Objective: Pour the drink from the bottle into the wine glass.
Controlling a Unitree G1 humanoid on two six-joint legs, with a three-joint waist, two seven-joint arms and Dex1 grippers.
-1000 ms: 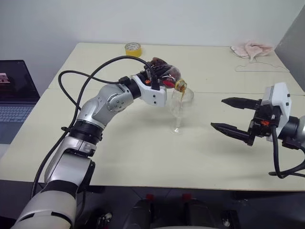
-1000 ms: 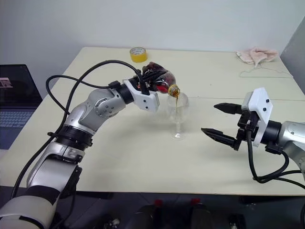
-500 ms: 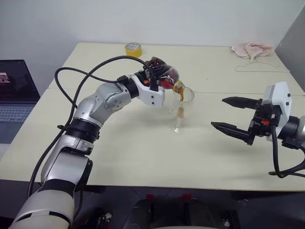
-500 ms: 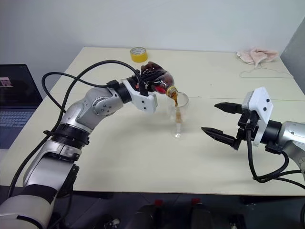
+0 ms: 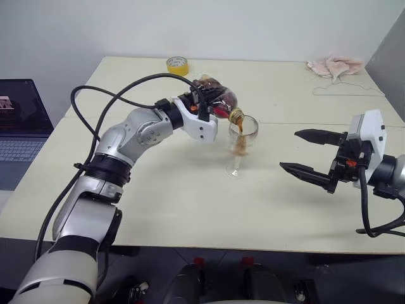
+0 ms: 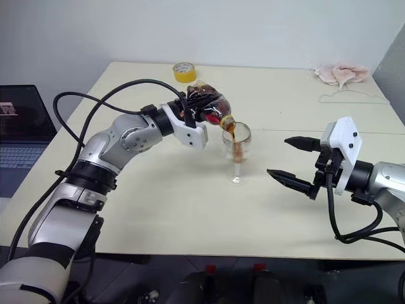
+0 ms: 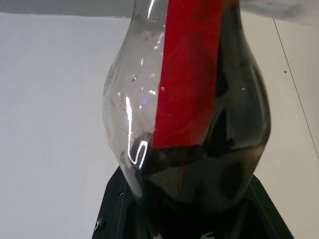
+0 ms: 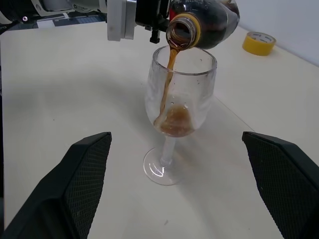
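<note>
The bottle [image 6: 212,107] is pinched by the left gripper [image 6: 197,111] and tipped with its open mouth over the rim of the wine glass [image 6: 236,149], which stands upright near the middle of the table [image 6: 190,215]. A thin stream of the drink [image 8: 172,119] is seen falling into the bowl, which appears roughly a third full, though foam blurs the level. The right gripper [image 6: 296,163] is held off to the glass's right, its fingers spread wide and touching nothing.
</note>
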